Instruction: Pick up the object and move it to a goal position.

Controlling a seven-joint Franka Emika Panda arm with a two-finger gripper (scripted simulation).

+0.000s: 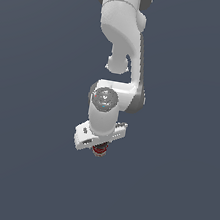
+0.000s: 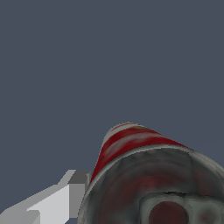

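My gripper (image 1: 99,148) appeared clamped on the tin can (image 2: 144,175). I judged it rigid, light, slick; its curved label sides were the best hold.

Open slate-grey surface (image 1: 16,167) on every side of the gripper (image 1: 99,149) in the exterior view, nothing standing on it to block a path. Only 1 item near: the can (image 2: 131,144), right at the gripper, filling the wrist view beside 1 finger (image 2: 65,197). Ground beyond the can bare.
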